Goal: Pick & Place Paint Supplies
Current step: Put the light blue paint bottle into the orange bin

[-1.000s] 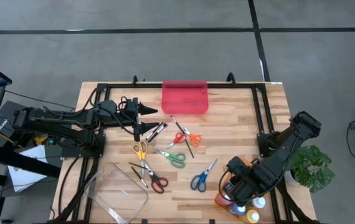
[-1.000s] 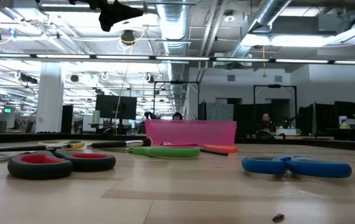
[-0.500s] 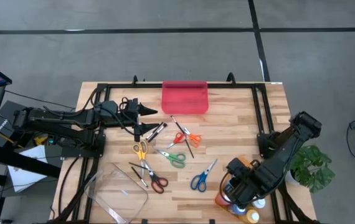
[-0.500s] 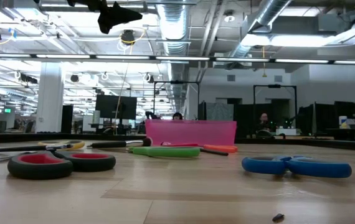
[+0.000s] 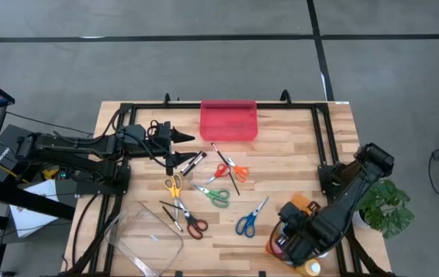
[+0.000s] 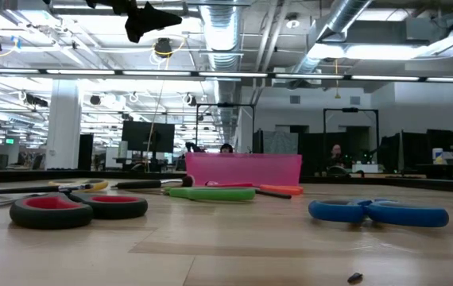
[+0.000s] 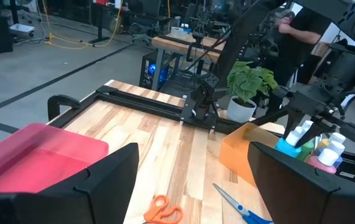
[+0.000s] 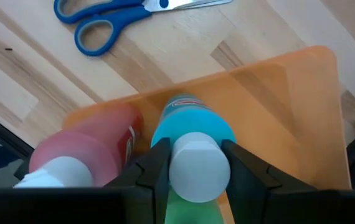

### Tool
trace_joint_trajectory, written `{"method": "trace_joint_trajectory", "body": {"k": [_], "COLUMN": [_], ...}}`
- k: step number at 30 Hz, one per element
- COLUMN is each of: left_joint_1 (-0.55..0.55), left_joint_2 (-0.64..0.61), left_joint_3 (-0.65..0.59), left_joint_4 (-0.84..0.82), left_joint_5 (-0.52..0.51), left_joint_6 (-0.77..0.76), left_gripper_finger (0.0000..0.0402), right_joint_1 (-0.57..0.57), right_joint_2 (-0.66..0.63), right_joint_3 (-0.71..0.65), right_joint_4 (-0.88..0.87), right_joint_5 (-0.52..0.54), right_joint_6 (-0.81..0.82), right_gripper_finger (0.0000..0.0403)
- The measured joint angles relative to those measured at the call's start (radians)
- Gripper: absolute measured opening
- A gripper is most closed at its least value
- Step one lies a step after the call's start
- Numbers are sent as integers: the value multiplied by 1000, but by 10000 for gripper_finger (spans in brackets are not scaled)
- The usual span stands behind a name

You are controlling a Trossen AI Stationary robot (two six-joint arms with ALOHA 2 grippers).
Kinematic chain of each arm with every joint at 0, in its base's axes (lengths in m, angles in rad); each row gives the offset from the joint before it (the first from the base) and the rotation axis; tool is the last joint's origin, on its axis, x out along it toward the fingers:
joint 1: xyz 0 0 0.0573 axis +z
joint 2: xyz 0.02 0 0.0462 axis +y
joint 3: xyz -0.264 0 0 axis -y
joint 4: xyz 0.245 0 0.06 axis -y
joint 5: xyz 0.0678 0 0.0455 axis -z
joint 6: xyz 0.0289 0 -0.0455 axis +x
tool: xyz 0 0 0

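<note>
blue bottle (image 8: 191,134) between right tool (image 8: 193,165) fingers

No legible text, brand, number or sign. The red paint bottle (image 8: 84,152), beside the blue paint bottle (image 8: 190,127), bears a small label whose print is too fine to read.

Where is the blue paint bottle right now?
The blue paint bottle stands in the orange tray at the table's near right corner, beside the red paint bottle, with the right gripper closed on its white cap.
</note>
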Motion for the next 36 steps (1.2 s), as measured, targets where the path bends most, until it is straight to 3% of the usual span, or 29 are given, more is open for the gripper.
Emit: {"method": "trace_joint_trajectory", "body": {"k": [8,15,25,36], "left_joint_1": [0,0,0,0], "left_joint_2": [0,0,0,0], "left_joint_3": [0,0,0,0], "left_joint_4": [0,-1,-1,5], "left_joint_5": [0,0,0,0], "left_joint_6": [1,1,2,-3], "left_gripper_finger": [298,298,298,298], "right_joint_1": [-1,-2,-2,-3], "right_joint_2": [4,6,7,9], "right_joint_3": [0,-2,-3,46], "right_joint_4": [11,25,45,27], "right_joint_5": [5,6,3,-1], "right_joint_6": [-21,-31,-32,-58], "right_gripper_finger": [113,157,173,229]}}
